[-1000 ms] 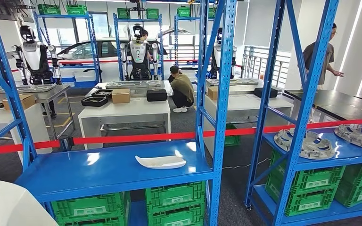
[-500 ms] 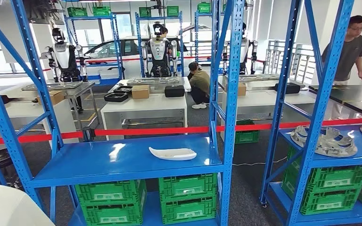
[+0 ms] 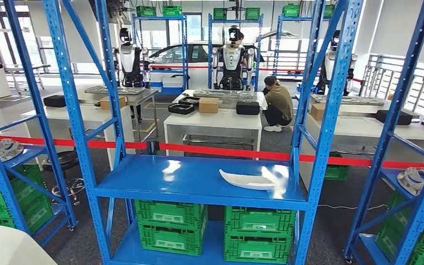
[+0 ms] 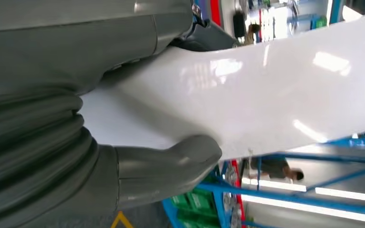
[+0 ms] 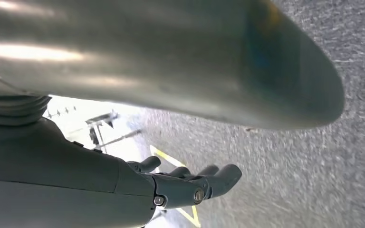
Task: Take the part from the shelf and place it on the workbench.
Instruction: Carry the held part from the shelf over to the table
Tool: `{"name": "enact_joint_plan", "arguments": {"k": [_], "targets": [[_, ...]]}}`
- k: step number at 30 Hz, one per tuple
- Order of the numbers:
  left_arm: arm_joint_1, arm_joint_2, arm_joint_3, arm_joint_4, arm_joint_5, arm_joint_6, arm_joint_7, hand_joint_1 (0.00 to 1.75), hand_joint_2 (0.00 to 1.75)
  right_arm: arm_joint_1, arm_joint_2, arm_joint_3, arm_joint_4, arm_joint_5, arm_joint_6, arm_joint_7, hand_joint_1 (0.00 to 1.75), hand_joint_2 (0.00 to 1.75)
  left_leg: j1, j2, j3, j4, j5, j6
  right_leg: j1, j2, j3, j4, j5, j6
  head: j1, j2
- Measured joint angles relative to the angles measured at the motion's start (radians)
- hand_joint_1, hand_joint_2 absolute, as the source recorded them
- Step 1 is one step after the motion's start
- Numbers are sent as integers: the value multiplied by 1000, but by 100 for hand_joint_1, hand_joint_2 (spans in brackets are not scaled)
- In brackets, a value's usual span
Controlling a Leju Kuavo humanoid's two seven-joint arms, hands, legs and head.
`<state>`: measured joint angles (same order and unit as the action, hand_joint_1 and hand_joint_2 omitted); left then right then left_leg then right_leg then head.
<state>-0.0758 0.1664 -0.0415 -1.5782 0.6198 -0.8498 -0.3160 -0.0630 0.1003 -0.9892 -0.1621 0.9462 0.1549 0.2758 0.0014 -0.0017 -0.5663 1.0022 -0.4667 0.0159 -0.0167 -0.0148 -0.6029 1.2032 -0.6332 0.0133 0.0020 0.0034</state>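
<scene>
Big blue shelf rack [image 3: 199, 179] dead ahead in the head view. Behind the rack, past a red barrier tape [image 3: 215, 149], a white workbench [image 3: 212, 120] with boxes on top. Under the rack's main shelf, green crates [image 3: 171, 218] packed side by side.

Now the good bit: a white moulded panel [image 4: 266, 95] already clamped in the left hand [image 4: 138, 166], off the rack and on the robot's side of it. Thick grey thumb [image 4: 185, 152] pressed on one face, dark fingers on the other, grip near one end with the long rest sticking out free. Probably the same panel poking into the head view's near left corner [image 3: 3, 245], well short of the rack. One more white part [image 3: 248, 179] of similar look lying flat on the rack's main shelf, toward its right post.

Right hand [image 5: 171, 187] hanging over grey floor, fingers loosely straight, nothing in them.

Handling guess: looks like thin glossy plastic, so light but slick, and likely a bit flexy over that length. Held at the end like this, prone to droop or twist out. Better pinched across the broad middle, or propped underneath with the spare hand. Worth setting down flat and gently, edges maybe easy to scuff.
</scene>
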Motion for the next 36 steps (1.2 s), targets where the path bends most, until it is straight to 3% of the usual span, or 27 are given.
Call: {"name": "enact_joint_plan", "arguments": {"k": [1,2,3,5,7,9,11,13,15,17,18,19,20,22,23,24,26,27,29,30,32,33,34,36], "targets": [[1,-3,0,0,-2,-3,5,175,175,4,-1,0,0,-3,-4,0,0,0,-1,-13,-3,1,1,3,1,10,-35,66,-23,-1,1,0],[3,-6,0,0,-3,-5,10,175,175,7,-1,0,0,-7,-7,0,0,0,-2,-26,-6,3,2,4,2,13,-57,104,-27,-2,1,0],[4,-8,0,0,-4,-7,14,175,175,9,-1,0,0,-9,-10,0,0,0,-3,-40,-7,6,2,4,3,16,-61,105,-12,-4,1,0],[4,-11,0,0,-3,-8,18,175,175,9,-1,0,0,-12,-12,0,0,0,-3,-68,-10,14,2,1,2,29,-11,-9,62,-9,2,0],[2,-13,0,1,0,-13,22,175,175,9,-1,0,0,-15,-14,-1,0,0,-4,-93,-16,25,0,-8,1,59,42,-130,107,-13,2,0],[-2,-15,-3,5,3,-16,25,175,175,9,-1,0,0,-21,-16,-3,0,0,-4,-112,-24,27,3,-21,3,68,53,-160,109,-18,1,0],[-4,-16,-7,9,10,-12,18,175,175,8,-1,-2,0,-27,-17,-2,0,0,-2,-125,-32,22,8,-34,3,46,53,-166,115,-32,0,0],[-6,-17,-9,11,17,-4,4,175,175,7,-1,-3,0,-29,-18,0,0,0,-3,-91,-52,56,-15,-44,0,25,55,-174,121,-46,-3,0],[-6,-18,-9,11,22,2,-7,175,175,10,-1,-3,0,-28,-18,0,0,0,-3,-34,-100,164,-77,-53,2,3,55,-177,122,-54,-6,0],[2,-19,-9,11,25,6,-11,175,175,12,-1,-4,0,-28,-17,0,0,0,1,-11,-152,277,-123,-60,4,-22,55,-177,120,-56,-7,0],[8,-20,-9,10,25,10,-12,175,175,12,-2,-4,0,-28,-16,0,0,0,2,-7,-158,295,-122,-61,5,-36,55,-177,119,-57,-7,0],[16,-20,-7,7,25,14,-15,175,175,11,-2,-5,0,-27,-15,0,0,0,2,-2,-141,268,-101,-60,5,-49,57,-176,117,-56,-7,0],[25,-20,-3,0,23,19,-19,175,175,10,-2,-5,0,-26,-13,0,0,0,1,10,-107,206,-68,-56,6,-61,60,-177,115,-55,-7,0],[42,-21,8,-20,18,25,-27,175,175,10,-1,-5,0,-22,-9,0,0,0,-9,59,-33,69,-21,-42,9,-84,68,-176,108,-48,-7,0],[49,-22,13,-30,17,26,-29,175,175,10,-2,-5,0,-21,-9,0,0,0,-14,75,-12,30,-12,-35,10,-94,71,-176,105,-43,-7,0],[55,-23,17,-37,17,26,-30,175,175,9,-2,-5,0,-21,-9,0,0,0,-19,81,-5,14,-12,-29,11,-105,74,-176,102,-38,-6,0],[69,-23,25,-48,15,26,-31,175,175,5,-1,-5,0,-20,-9,0,0,0,-20,54,-7,9,-7,-20,11,-127,79,-179,97,-29,-6,0],[75,-25,28,-53,14,27,-31,175,175,4,-1,-5,0,-20,-9,0,0,0,-18,41,-5,4,-4,-15,9,-119,80,-174,90,-24,-5,0],[79,-29,33,-63,10,32,-32,175,175,2,-2,-5,0,-16,-8,-1,0,0,-10,15,2,-5,2,-4,6,-61,57,-113,51,-17,-3,0],[82,-33,37,-68,6,37,-33,175,175,3,-3,-5,0,-12,-7,-2,0,0,-9,3,2,-6,3,0,4,-24,30,-51,21,-15,-1,0],[98,-40,45,-81,-1,47,-34,175,175,6,-7,-4,0,0,-2,-2,0,0,-7,-25,1,-3,2,3,3,10,-38,78,-27,-12,1,0],[112,-45,52,-92,-4,52,-33,175,175,7,-8,-4,0,7,3,-1,0,0,-7,-40,0,-1,1,2,2,13,-57,106,-26,-10,2,0],[127,-49,59,-107,-7,55,-31,175,175,7,-9,-3,0,15,7,1,0,0,-5,-55,0,3,0,0,0,15,-57,94,-4,-9,2,0],[155,-59,75,-143,-14,63,-25,175,175,6,-10,0,0,30,14,2,0,0,0,-85,-1,15,-8,-11,-8,41,-8,-27,69,-3,2,0]]}}
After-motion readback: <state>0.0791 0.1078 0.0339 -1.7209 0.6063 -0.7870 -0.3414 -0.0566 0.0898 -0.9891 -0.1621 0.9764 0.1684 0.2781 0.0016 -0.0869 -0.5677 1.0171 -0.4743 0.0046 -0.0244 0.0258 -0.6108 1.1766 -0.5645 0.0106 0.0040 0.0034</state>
